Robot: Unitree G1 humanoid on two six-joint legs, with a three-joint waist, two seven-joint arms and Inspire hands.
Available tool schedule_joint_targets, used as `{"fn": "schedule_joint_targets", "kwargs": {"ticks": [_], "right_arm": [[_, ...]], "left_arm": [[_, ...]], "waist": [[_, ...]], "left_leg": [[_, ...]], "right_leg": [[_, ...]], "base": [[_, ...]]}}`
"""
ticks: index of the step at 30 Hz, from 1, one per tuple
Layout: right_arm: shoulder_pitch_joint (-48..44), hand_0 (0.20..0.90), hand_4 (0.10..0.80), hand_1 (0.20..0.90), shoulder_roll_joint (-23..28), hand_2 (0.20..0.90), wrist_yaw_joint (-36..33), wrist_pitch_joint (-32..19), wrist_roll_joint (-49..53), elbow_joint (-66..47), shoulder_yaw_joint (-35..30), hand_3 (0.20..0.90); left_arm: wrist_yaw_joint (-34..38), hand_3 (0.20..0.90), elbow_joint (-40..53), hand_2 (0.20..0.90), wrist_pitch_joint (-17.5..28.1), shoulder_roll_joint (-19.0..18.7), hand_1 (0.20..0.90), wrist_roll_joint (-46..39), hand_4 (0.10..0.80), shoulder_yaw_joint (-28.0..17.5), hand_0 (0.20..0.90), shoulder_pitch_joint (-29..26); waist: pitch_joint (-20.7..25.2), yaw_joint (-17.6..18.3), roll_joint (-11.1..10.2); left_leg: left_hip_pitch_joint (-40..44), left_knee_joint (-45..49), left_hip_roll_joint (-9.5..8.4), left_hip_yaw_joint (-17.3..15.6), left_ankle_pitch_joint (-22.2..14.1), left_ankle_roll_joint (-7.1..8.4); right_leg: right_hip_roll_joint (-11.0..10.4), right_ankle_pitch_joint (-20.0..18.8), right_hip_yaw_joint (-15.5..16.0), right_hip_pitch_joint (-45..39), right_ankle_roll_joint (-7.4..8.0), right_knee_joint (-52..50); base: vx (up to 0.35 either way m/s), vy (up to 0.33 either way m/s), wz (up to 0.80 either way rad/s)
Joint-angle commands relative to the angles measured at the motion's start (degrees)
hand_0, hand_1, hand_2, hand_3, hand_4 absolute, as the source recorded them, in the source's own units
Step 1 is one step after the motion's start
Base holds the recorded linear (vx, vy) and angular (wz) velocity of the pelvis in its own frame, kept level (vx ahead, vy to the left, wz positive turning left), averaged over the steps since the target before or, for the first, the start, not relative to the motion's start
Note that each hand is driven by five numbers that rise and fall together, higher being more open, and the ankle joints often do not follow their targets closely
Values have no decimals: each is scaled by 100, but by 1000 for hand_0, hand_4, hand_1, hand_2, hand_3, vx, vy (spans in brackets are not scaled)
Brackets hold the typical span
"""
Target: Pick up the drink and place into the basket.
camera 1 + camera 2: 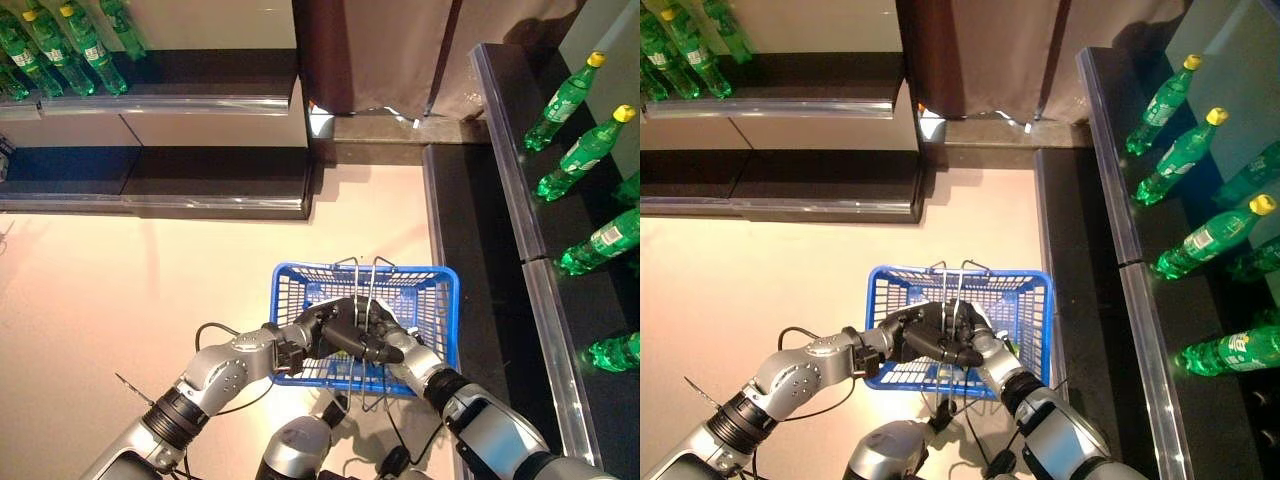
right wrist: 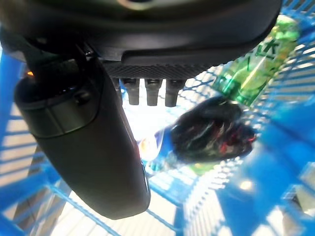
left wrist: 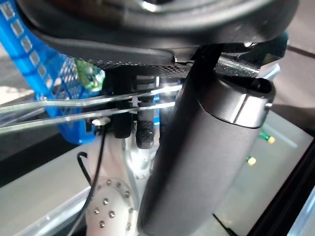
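Both arms are silver-grey with rounded, polished joint housings, broken by black ribbed bands near the forearms. Thin black cables loop out beside the left arm's elbow joint. The left robot hand [image 1: 335, 335] is dark, nearly black, with a matte finish; its wrist view shows a thick smooth thumb ringed by a grey seam, and a pale disc studded with small round screws. The right robot hand [image 1: 395, 338] is equally dark, with a finely textured palm edge.

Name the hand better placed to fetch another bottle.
Right. The left hand grips the wire handles of the basket; the right hand hangs over it, nearer the shelved green bottles.
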State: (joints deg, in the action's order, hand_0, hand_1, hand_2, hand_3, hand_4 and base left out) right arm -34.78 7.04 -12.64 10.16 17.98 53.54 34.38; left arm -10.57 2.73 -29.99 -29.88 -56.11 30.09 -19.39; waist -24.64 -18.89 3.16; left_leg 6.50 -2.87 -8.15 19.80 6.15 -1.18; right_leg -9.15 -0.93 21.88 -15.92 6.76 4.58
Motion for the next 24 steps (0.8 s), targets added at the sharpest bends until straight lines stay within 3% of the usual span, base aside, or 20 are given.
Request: {"fn": "schedule_joint_targets", "kwargs": {"ticks": [1,5,8,12,18,24], "right_arm": [[-218,900,800,900,-357,900,-187,-390,57,145,97,900],[-247,900,800,900,-136,900,-337,-402,158,-591,56,900],[21,900,800,900,112,900,-181,-488,249,-1553,12,900],[825,900,800,900,624,900,570,-791,305,-2838,-109,900],[1547,900,800,900,1130,900,1472,-1514,579,-3820,-646,900],[2369,900,800,900,1123,900,2031,-2135,1224,-4549,-1312,900]], "left_arm": [[-515,200,839,300,1354,1344,300,-1075,100,-655,300,-18],[-263,200,640,300,1653,1054,300,-1098,100,-1155,300,58],[-317,200,9,300,2335,679,300,-739,100,-1799,300,148],[-633,200,-1212,300,3095,333,300,-1427,100,-2995,300,542],[-1024,200,-2245,300,4198,489,300,-1806,100,-4026,300,1176],[-1191,200,-2749,300,4597,814,300,-2404,100,-4590,300,1597]], "waist": [[2086,-126,-37],[2065,-123,-58],[2033,-49,-84],[1996,130,-158],[1917,402,-280],[1907,706,-315]], "left_leg": [[128,-184,126,-789,-555,-19],[133,-200,149,-790,-544,-10],[106,-213,175,-844,-548,-2],[78,-213,223,-979,-569,21],[65,-213,316,-1281,-601,40],[88,-212,377,-1522,-676,18]], "right_leg": [[-14,-83,30,524,90,-359],[-10,-113,12,519,84,-310],[-2,-109,-31,574,81,-293],[1,-86,-140,660,113,-278],[51,-90,-368,770,127,-252],[146,-93,-704,850,115,-195]], "base": [[0,0,0],[0,0,0],[-46,-46,-4],[-56,-67,-5],[-37,-89,-29],[-25,-68,-35]]}}
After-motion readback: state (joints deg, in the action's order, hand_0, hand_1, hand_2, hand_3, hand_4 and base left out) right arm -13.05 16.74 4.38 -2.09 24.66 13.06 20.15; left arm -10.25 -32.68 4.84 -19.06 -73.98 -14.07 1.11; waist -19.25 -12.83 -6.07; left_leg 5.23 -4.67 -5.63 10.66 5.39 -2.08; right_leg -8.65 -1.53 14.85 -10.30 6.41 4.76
